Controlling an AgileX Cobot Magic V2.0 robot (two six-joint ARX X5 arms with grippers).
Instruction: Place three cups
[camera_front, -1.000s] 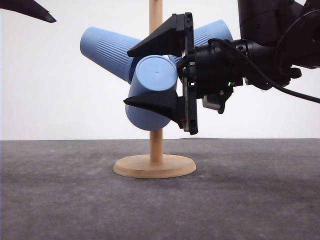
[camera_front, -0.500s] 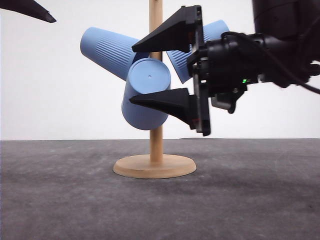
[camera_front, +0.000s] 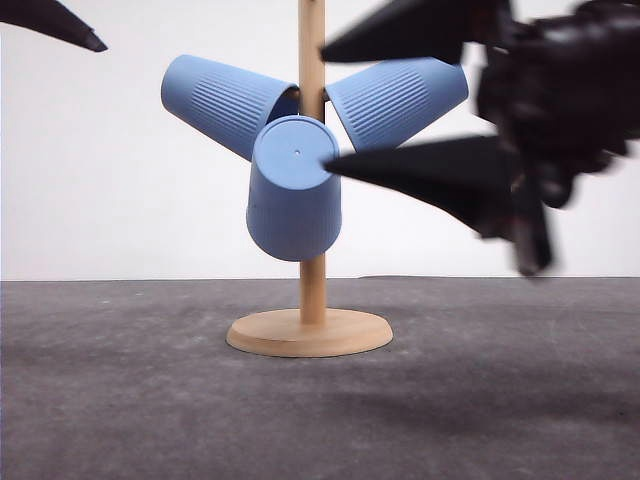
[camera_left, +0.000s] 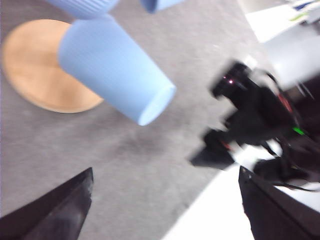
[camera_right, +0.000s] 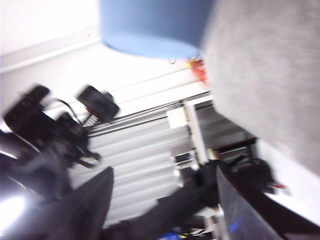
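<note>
Three light-blue ribbed cups hang on the wooden peg stand: one cup slants up to the left, one cup slants up to the right, and the front cup points its base toward the camera. My right gripper is open and motion-blurred just right of the front cup, holding nothing. Its wrist view shows a cup's base beyond the open right gripper. One finger of my left gripper shows at the top left. The left gripper is open and empty, well away from the front cup.
The stand's round base rests on the dark grey table, with a white wall behind. The right arm appears in the left wrist view beyond the table's edge.
My right gripper has opened off the front cup and drawn back to the right. The cup stays hanging on its peg, slightly settled. The left gripper has hardly moved.
</note>
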